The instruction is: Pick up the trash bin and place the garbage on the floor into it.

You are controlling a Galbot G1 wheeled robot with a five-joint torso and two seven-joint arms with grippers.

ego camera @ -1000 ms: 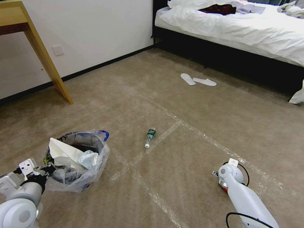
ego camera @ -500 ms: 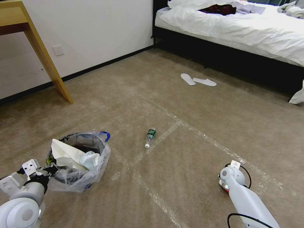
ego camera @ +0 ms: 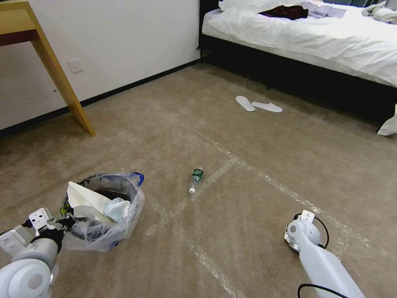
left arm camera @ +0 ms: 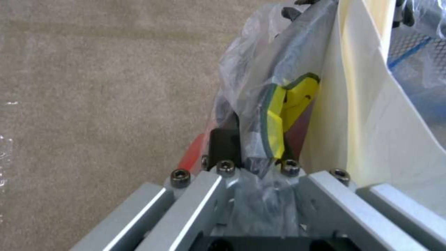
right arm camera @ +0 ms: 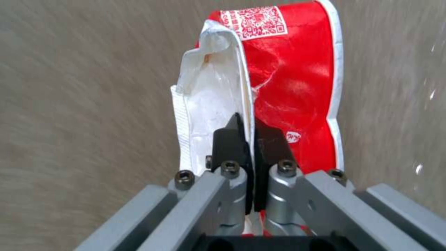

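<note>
Nearby, bottle (ego camera: 196, 179) lying, cap toward robot

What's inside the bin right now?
In the bin, a white paper sheet and a light blue crumpled piece sit on top, with a dark gap behind them. Anything deeper is hidden by the bag and this litter.

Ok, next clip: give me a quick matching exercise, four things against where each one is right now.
Things:
1. trash bin
2. red wrapper
3. green-labelled bottle
4. white slippers

Places:
A. lying on the carpet by a tape line
B. pinched in the right gripper
C. on the carpet near the bed
D. rim clamped by the left gripper

Pairs: 1-D, 2-B, 3-A, 4-C
</note>
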